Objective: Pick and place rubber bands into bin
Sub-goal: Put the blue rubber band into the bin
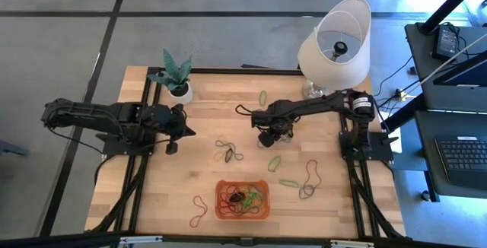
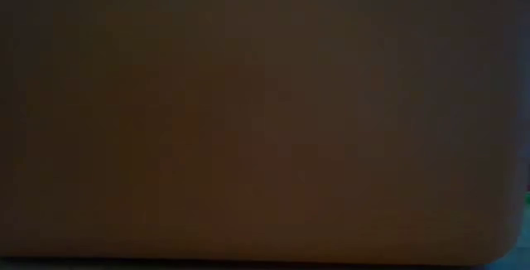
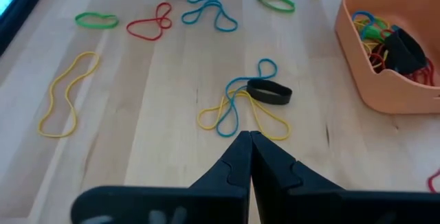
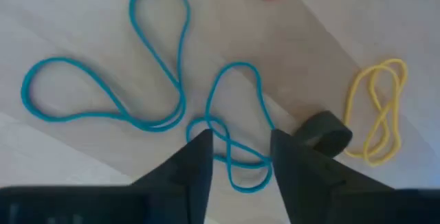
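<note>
The orange bin (image 1: 242, 211) sits near the table's near edge and holds several bands; the left wrist view shows its wall (image 3: 371, 80). Loose rubber bands lie on the wood: a cluster (image 1: 227, 153) at mid-table, others (image 1: 309, 179) to the right. My left gripper (image 1: 173, 135) is shut and hovers left of centre, its tips (image 3: 249, 139) just short of a blue, yellow and black cluster (image 3: 249, 100). My right gripper (image 1: 270, 135) is open and points down. Its fingers (image 4: 240, 148) straddle a twisted blue band (image 4: 234, 138), beside a larger blue band (image 4: 137, 80). My right gripper comes from above, with one finger on each side of the twisted blue band's crossing (image 4: 223, 141). The band lies flat on the table. Whether the fingertips touch it, I cannot tell.
A white plant pot (image 1: 179, 90) stands at the far left and a lamp (image 1: 335, 46) at the far right corner. A black band (image 4: 324, 131) and a yellow band (image 4: 375, 110) lie close to the right gripper's finger. The low view is filled by a dark brownish surface.
</note>
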